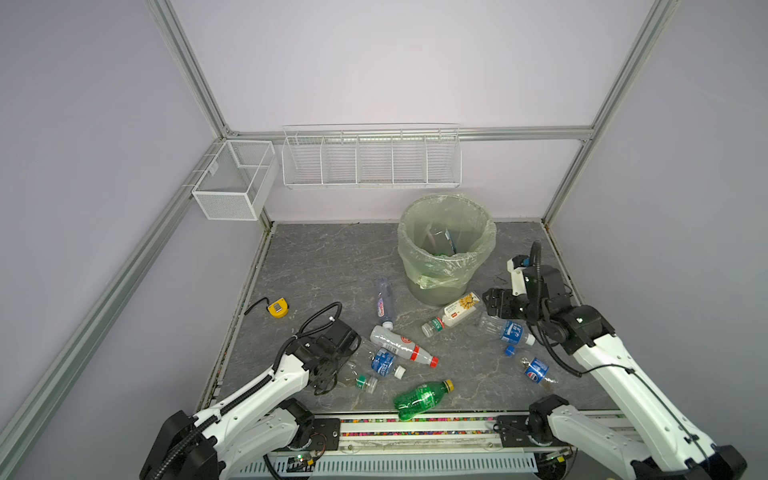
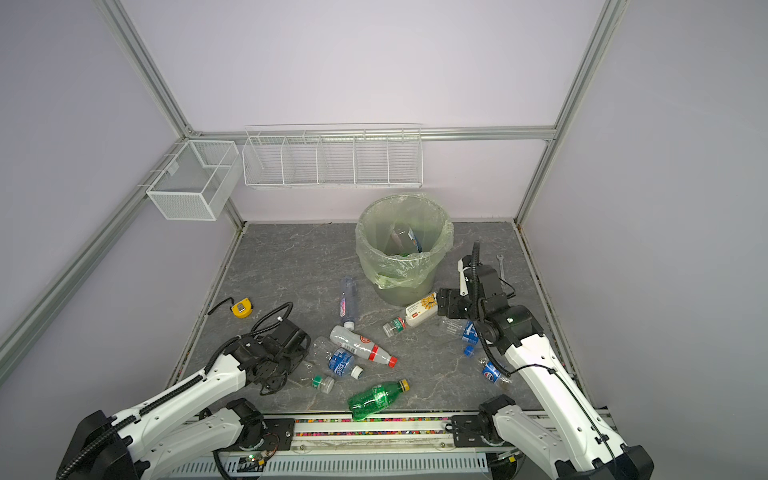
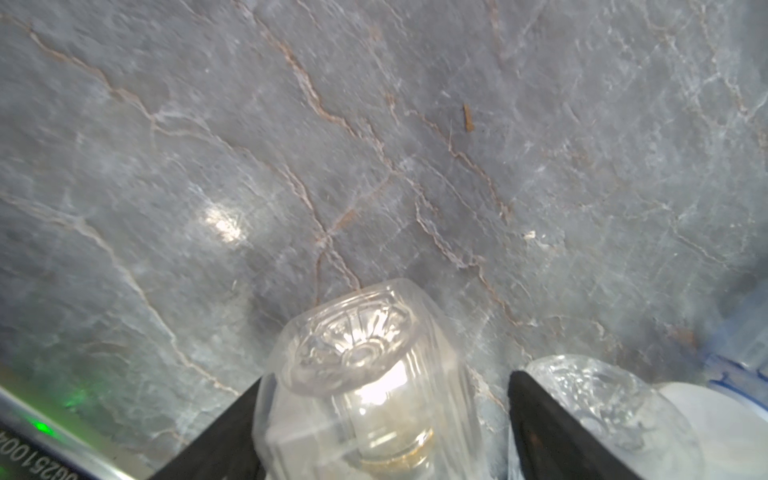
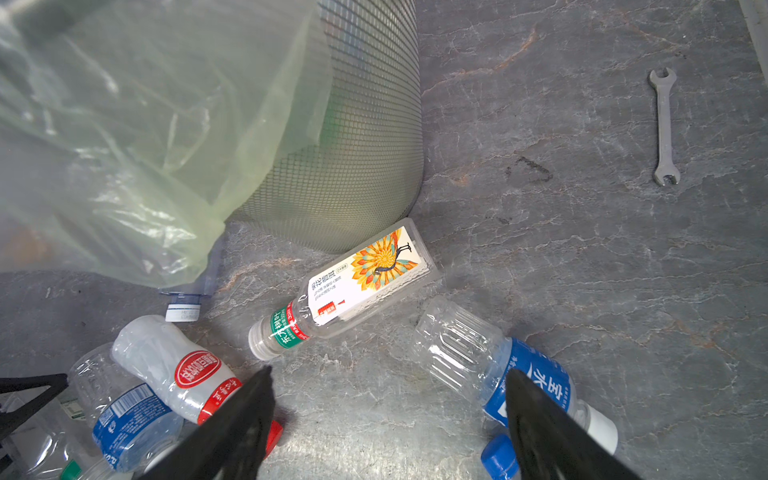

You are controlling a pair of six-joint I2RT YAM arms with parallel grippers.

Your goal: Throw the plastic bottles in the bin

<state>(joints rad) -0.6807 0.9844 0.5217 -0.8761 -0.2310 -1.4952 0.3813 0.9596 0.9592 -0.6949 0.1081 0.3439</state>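
Left gripper (image 3: 388, 376) spread around a clear bottle (image 3: 357, 345), touching on one side, not clamped, well in front of the bin (image 1: 440, 293). Right gripper (image 4: 390, 372) wide apart, empty, hovering near the bin's base. Sunflower-label bottle (image 4: 361, 282) lying just beside that base; green bottle (image 1: 419, 399) farthest out. Wrench (image 2: 501, 268) right of the bin.
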